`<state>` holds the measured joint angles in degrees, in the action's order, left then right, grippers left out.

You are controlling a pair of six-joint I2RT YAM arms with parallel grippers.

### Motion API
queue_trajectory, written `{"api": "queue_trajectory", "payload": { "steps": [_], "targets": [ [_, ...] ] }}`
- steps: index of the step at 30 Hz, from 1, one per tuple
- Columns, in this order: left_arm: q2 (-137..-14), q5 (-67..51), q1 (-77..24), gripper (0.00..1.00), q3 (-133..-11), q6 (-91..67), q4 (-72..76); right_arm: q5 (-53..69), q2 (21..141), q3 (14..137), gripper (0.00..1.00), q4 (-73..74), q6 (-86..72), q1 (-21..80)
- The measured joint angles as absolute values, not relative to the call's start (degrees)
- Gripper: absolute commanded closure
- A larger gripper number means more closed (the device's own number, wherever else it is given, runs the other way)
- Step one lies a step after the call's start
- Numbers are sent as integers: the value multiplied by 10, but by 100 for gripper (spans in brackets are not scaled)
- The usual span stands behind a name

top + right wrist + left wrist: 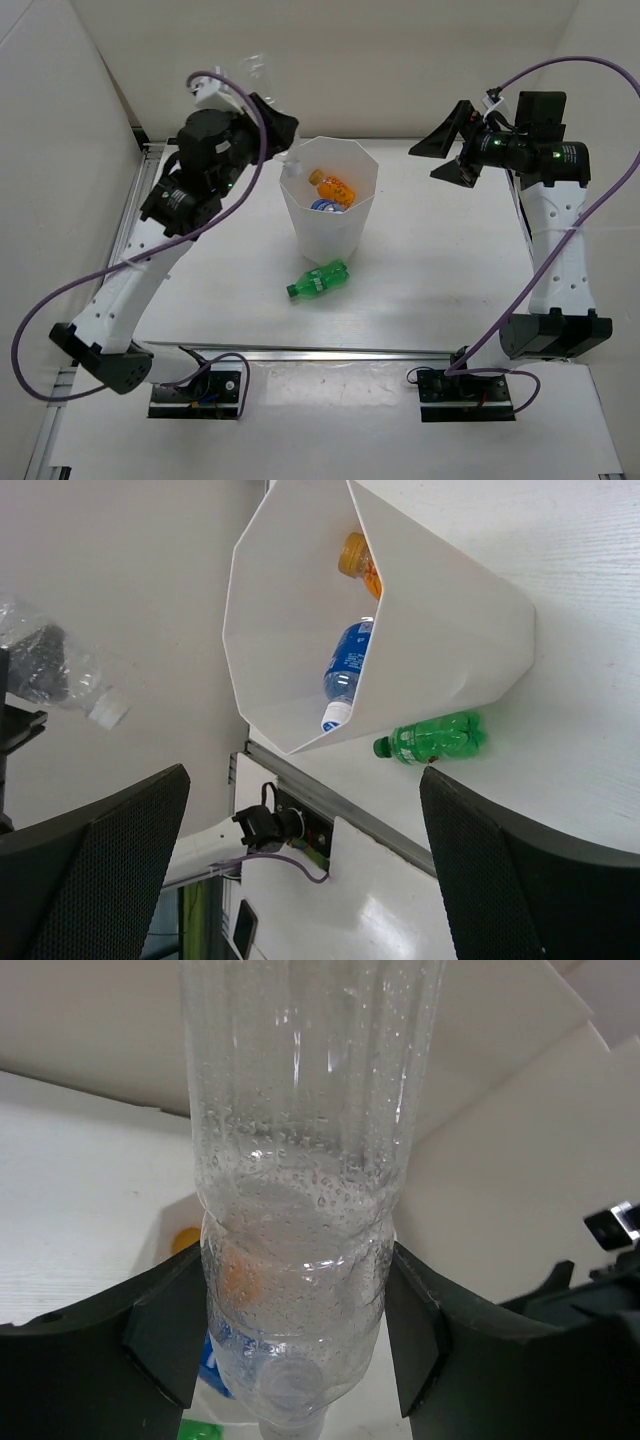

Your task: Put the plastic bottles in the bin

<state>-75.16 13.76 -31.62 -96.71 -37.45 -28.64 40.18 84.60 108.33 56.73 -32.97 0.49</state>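
My left gripper point(277, 128) is shut on a clear plastic bottle point(300, 1160), held cap down above the left rim of the bin point(330, 235). Its black fingers point(165, 1335) press both sides of the bottle's shoulder. The tall white faceted bin stands mid-table and holds an orange bottle point(332, 184) and a blue-labelled clear bottle point(325, 205). A green bottle point(318, 279) lies on its side on the table just in front of the bin. My right gripper point(452, 150) hangs open and empty, raised to the right of the bin. The right wrist view shows the bin point(450, 630), the green bottle point(435, 737) and the held clear bottle point(55, 670).
White walls close in the table at the back and both sides. A metal rail point(330, 352) runs along the near edge, with the arm bases and purple cables point(40, 310) on its near side.
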Motion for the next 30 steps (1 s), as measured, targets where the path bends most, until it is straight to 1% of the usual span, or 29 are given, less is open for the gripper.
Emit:
{"api": "queue_trajectory", "payload": {
  "steps": [2, 4, 5, 8, 9, 12, 15, 17, 19, 22, 25, 28, 30],
  "targets": [
    [-781, 136, -343, 40, -988, -368, -284, 403, 846, 1082, 0, 565, -331, 5],
    [-818, 129, -362, 34, -999, -358, -287, 403, 845, 1081, 0, 563, -331, 5],
    [-839, 121, -367, 29, -1004, -353, -287, 403, 842, 1077, 0, 561, -331, 5],
    [-900, 100, -378, 19, -1006, -337, -295, 403, 827, 1058, 0, 555, -331, 5],
    [-917, 100, -381, 0, -1005, -334, -301, 403, 820, 1051, 0, 554, -330, 5],
    [-936, 108, -386, 0, -989, -322, -317, 403, 796, 1027, 0, 551, -328, 5],
    [-918, 133, -389, 0, -981, -303, -326, 403, 768, 1003, 0, 551, -322, 5],
    [-880, 158, -384, 0, -961, -293, -320, 403, 755, 999, 0, 551, -307, 11],
    [-814, 203, -371, 0, -914, -294, -311, 396, 746, 999, 0, 548, -283, 37],
    [-694, 261, -332, 0, -827, -312, -310, 368, 745, 1012, 0, 552, -234, 132],
    [-594, 283, -279, 0, -747, -337, -318, 291, 760, 1048, 0, 567, -172, 286],
    [-563, 291, -244, 0, -713, -375, -360, 187, 805, 1105, 0, 587, -111, 451],
    [-569, 303, -228, 0, -698, -404, -405, 99, 834, 1105, 0, 586, -70, 559]
  ]
}}
